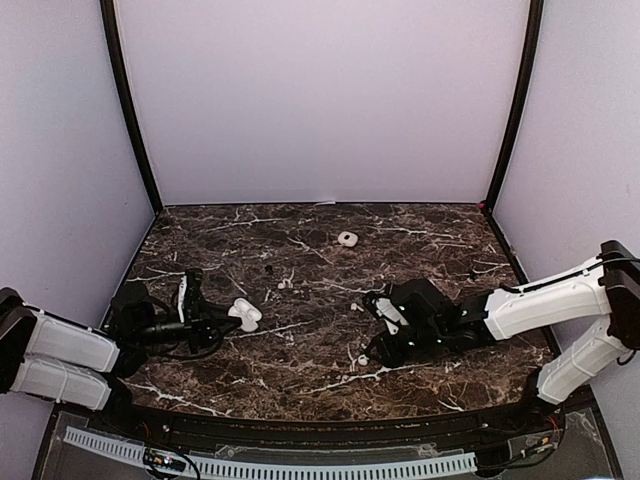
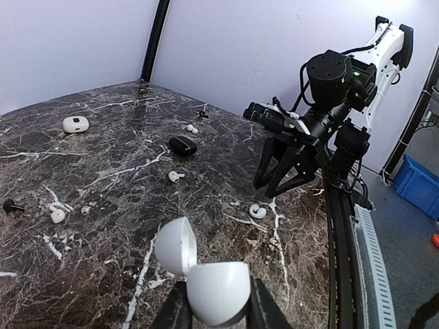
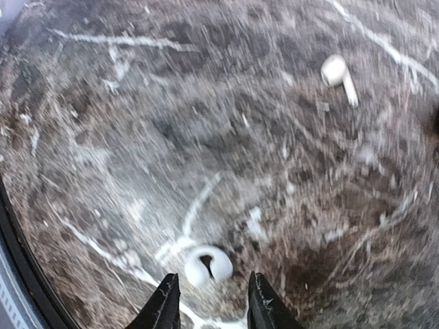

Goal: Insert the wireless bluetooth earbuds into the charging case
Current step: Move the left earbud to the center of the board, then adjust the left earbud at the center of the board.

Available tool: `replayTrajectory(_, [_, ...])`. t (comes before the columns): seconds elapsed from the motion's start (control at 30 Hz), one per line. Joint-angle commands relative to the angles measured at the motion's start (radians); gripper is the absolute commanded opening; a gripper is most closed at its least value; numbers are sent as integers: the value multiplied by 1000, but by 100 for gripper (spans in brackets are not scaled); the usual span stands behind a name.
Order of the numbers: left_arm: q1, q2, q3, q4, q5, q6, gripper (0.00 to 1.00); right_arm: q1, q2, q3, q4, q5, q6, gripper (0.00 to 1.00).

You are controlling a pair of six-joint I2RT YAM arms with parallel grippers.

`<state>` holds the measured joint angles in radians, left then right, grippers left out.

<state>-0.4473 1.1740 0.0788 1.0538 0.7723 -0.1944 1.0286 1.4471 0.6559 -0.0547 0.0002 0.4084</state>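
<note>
My left gripper (image 2: 216, 312) is shut on the base of a white charging case (image 2: 218, 291), held low over the marble table with its lid (image 2: 176, 245) flipped open. In the top view the case (image 1: 244, 314) sits left of centre. My right gripper (image 3: 211, 300) hangs open, tips just above the table. A curled white earbud (image 3: 208, 264) lies on the marble just ahead of the gap between the tips, untouched. The same earbud (image 1: 362, 360) shows under the right gripper (image 1: 373, 350). A second white earbud (image 3: 337, 74) lies farther off.
More white buds (image 2: 175, 176) (image 2: 56, 214) (image 2: 191, 127) and a black one (image 2: 10, 204) are scattered on the marble table (image 1: 300, 380). A shut black case (image 2: 182, 144) and a shut white case (image 1: 347, 238) lie farther back. Purple walls enclose three sides.
</note>
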Motion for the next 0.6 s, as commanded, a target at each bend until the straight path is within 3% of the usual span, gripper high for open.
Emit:
replayTrajectory(0.0, [1, 32, 24, 63, 67, -4, 19, 4, -19, -27, -26, -14, 26, 33])
replayTrajectory(0.3, [0, 64, 18, 100, 90, -16, 19, 16, 34, 83, -127, -7, -23, 33])
replayTrajectory(0.57, [1, 55, 14, 88, 78, -8, 19, 72, 62, 204, -201, -19, 78, 33])
